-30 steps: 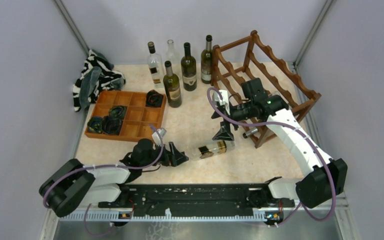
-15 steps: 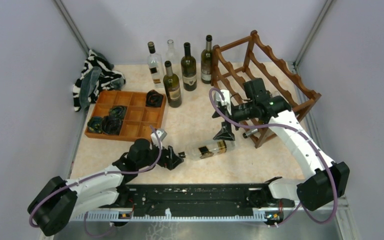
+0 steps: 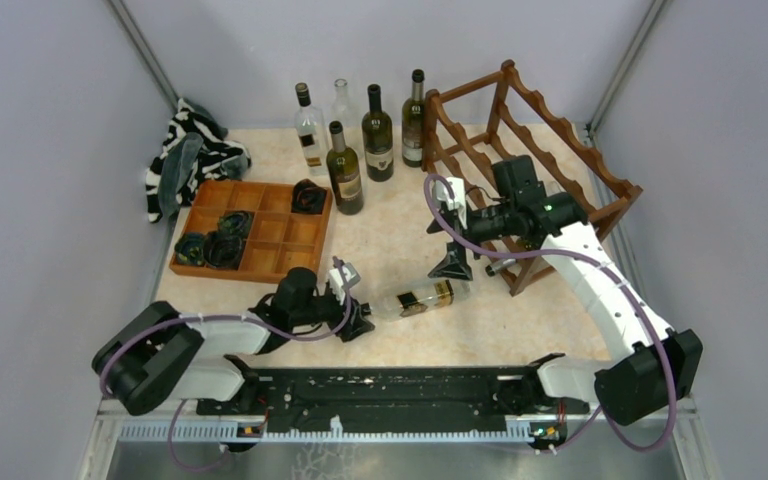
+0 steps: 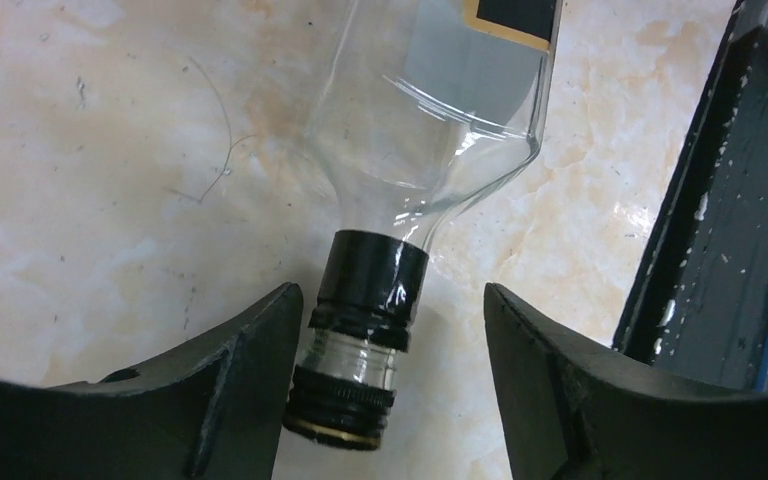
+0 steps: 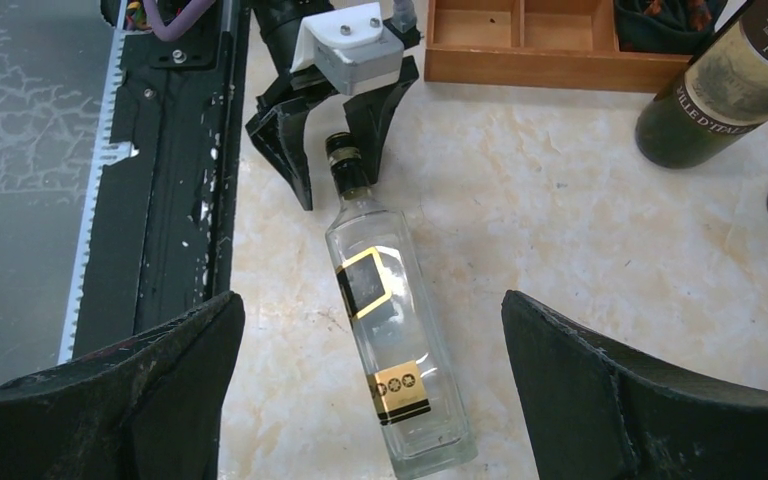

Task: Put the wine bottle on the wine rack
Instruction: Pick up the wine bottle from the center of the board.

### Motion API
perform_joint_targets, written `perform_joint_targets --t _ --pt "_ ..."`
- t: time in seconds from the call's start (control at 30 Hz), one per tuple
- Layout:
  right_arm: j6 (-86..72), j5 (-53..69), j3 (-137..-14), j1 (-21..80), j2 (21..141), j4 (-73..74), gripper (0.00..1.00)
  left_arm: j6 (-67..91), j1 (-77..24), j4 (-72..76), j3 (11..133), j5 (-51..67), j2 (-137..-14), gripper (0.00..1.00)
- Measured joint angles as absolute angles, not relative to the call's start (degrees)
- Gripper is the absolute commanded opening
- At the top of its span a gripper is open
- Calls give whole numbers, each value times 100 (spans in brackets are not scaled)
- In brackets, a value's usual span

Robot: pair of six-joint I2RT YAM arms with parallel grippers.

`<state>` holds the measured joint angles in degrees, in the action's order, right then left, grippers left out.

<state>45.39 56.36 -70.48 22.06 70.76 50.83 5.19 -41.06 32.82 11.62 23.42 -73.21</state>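
A clear wine bottle (image 3: 422,298) with black and gold labels lies on its side on the marbled table, neck pointing left. Its black cap (image 4: 360,290) sits between the fingers of my left gripper (image 4: 390,300); the left finger nearly touches the cap and the right finger stands apart, so it is open. From the right wrist, the bottle's body (image 5: 385,320) lies below my wide-open right gripper (image 5: 372,310), which hovers over its base end (image 3: 448,235). The dark reddish-brown wine rack (image 3: 560,140) stands at the back right, behind my right arm.
Several upright bottles (image 3: 378,135) stand at the back, left of the rack. An orange-brown compartment tray (image 3: 260,245) holding dark items sits at the left, with a striped cloth (image 3: 190,155) behind it. The black base rail (image 3: 380,395) runs along the near edge.
My left gripper has stayed at the bottle's neck and its jaws have narrowed round the cap. The right gripper and the bottle have barely moved.
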Motion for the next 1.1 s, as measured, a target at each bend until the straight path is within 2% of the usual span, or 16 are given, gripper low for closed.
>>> perform_joint_targets --t 0.1,0.33,0.57,0.67,0.77,1.1 --pt "4539 5653 -7048 2182 7050 5081 98 244 -4104 3363 1313 2534 -7638 59" --pt "4539 5699 -7006 2134 7026 5089 99 -38 -4117 3579 1411 2620 -7946 56" --pt "4541 5714 -7006 2119 7026 5087 99 -268 -4163 3780 1433 2600 -8130 45" --pt "4539 5714 -7006 2119 7026 5087 98 -322 -4200 3857 1446 2650 -8208 33" --pt "4541 5714 -7006 2117 7026 5087 99 -353 -4254 3911 1463 2709 -8267 1" --pt "4539 5741 -7006 2104 7026 5089 98 375 -4246 3765 1326 3094 -7907 0"
